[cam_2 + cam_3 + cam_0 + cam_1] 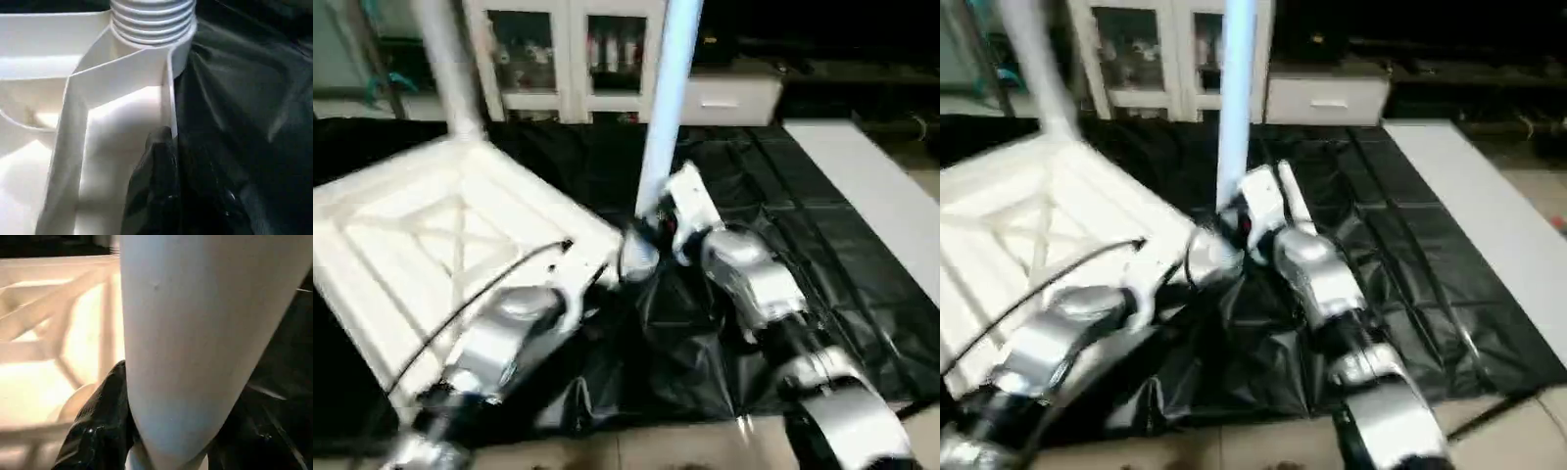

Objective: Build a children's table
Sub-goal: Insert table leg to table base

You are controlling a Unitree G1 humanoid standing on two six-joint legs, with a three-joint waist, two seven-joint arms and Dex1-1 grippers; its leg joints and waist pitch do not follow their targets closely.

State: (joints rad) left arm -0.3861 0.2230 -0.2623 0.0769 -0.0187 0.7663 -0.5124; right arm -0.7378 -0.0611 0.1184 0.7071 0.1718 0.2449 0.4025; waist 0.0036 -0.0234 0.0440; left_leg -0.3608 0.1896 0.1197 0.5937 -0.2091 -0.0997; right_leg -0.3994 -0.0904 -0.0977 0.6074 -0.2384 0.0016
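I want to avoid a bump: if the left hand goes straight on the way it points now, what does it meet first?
Probably the threaded leg end in the tabletop's corner socket; the left hand already lies along the rim toward it, though depth is unclear.

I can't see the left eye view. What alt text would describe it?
The robot's right hand holds a long white leg upright beside the right corner of the upturned white tabletop. Another leg stands at its far corner, on black sheeting.

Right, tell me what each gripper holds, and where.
The right gripper clasps a table leg near its lower end. The left gripper is shut on the tabletop edge wall beside the corner socket.
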